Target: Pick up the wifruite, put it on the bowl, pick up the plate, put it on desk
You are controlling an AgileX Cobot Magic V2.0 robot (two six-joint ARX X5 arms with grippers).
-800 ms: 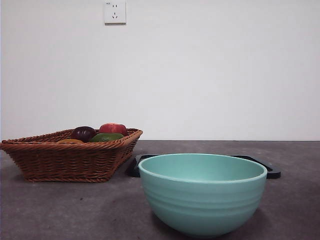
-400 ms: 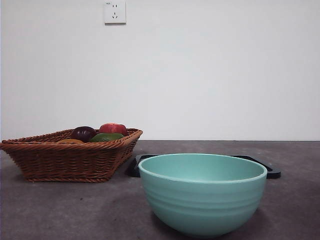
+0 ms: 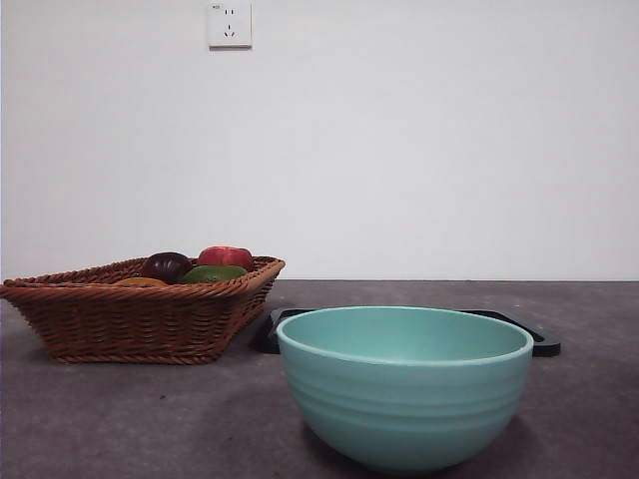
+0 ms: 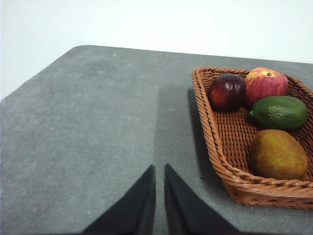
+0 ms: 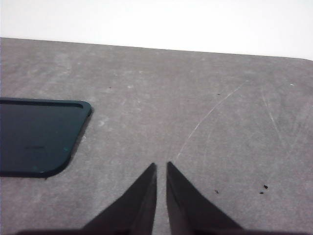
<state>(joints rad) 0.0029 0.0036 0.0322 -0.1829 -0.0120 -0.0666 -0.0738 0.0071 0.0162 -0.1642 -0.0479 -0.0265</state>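
The orange-brown wifruite (image 4: 278, 154) lies in a brown wicker basket (image 4: 230, 161), and in the front view only its top (image 3: 140, 282) shows over the rim. The mint-teal bowl (image 3: 404, 389) stands near the front of the desk (image 3: 150, 419) and looks empty. Behind it lies the flat black plate (image 3: 544, 344), whose corner (image 5: 39, 137) also shows in the right wrist view. My left gripper (image 4: 159, 169) is shut over bare desk beside the basket. My right gripper (image 5: 161, 166) is shut over bare desk beside the plate.
The basket (image 3: 140, 314) also holds a dark purple fruit (image 4: 227, 92), a red apple (image 4: 265, 83) and a green fruit (image 4: 279, 112). A white wall with a socket (image 3: 229, 24) rises behind the desk. Neither arm shows in the front view.
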